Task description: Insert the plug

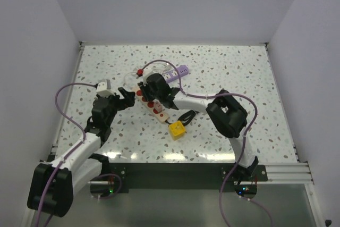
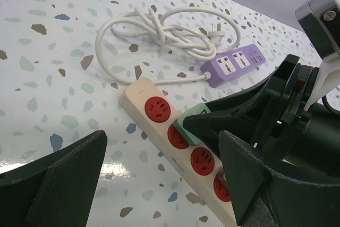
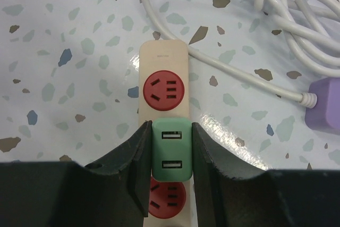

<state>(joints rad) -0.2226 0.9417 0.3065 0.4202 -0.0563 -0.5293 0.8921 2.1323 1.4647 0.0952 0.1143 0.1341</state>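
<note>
A beige power strip (image 3: 163, 59) with several red sockets lies on the speckled table, also in the left wrist view (image 2: 139, 97) and the top view (image 1: 161, 115). My right gripper (image 3: 170, 136) is shut on a green two-port USB plug (image 3: 171, 150) and holds it against the strip's second socket. The plug also shows in the left wrist view (image 2: 194, 118), under the right gripper's fingers (image 2: 249, 107). My left gripper (image 2: 162, 152) is open and empty, its jaws above the table to the left of the strip; they do not touch it. In the top view it (image 1: 125, 99) is left of the right gripper (image 1: 154, 91).
A purple power strip (image 2: 231, 67) with a coiled white cable (image 2: 164, 30) lies just beyond the beige strip. A yellow block (image 1: 177, 129) with a black cord sits near the strip's front end. White walls enclose the table on three sides.
</note>
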